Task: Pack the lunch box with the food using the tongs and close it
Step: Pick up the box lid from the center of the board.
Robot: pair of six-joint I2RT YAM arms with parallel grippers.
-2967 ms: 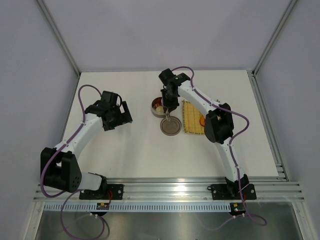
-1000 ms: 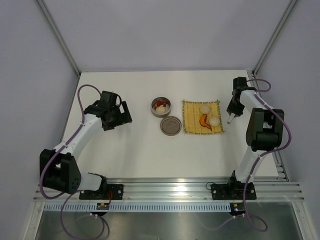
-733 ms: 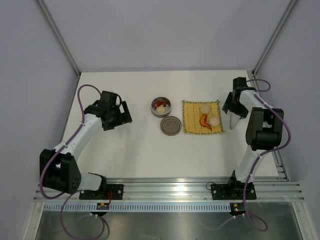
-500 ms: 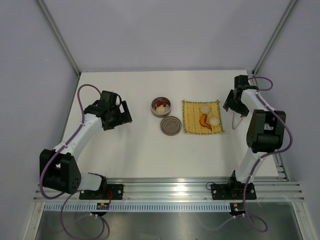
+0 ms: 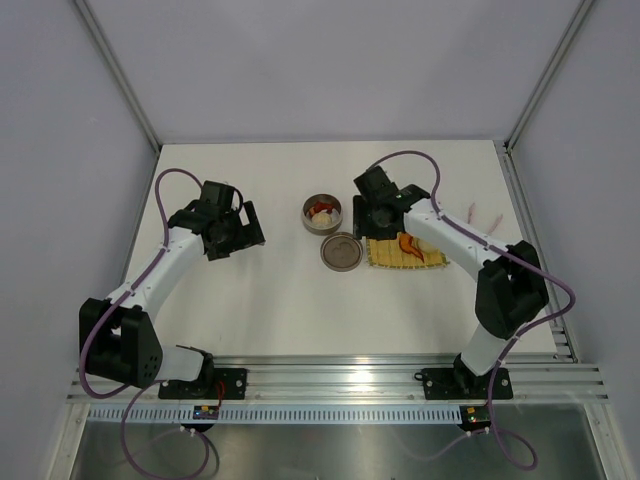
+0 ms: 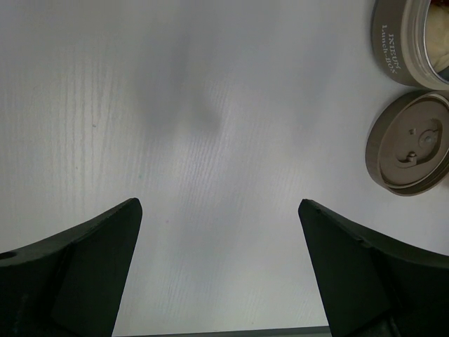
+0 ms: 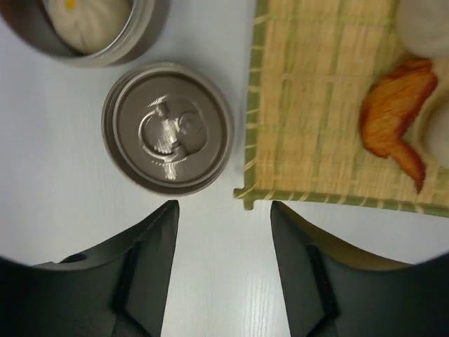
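My right pincer (image 7: 224, 210) hangs released and empty over the flat round brownish-grey lid (image 7: 168, 128), having swung in from the right edge of the white table (image 5: 260, 290), where the slim pale tongs (image 5: 496, 219) now lie. Closing the round silver tin (image 5: 323, 214) now would strand the orange curved piece (image 7: 393, 123) on the yellow woven mat (image 7: 309, 105).

tin (image 6: 397, 50) wall, 2 o'clock in left wrist view | two short lines of white print, running sideways | first line reads roughly "INISF…", tail unsure | second line reads roughly "Lunch-Box"
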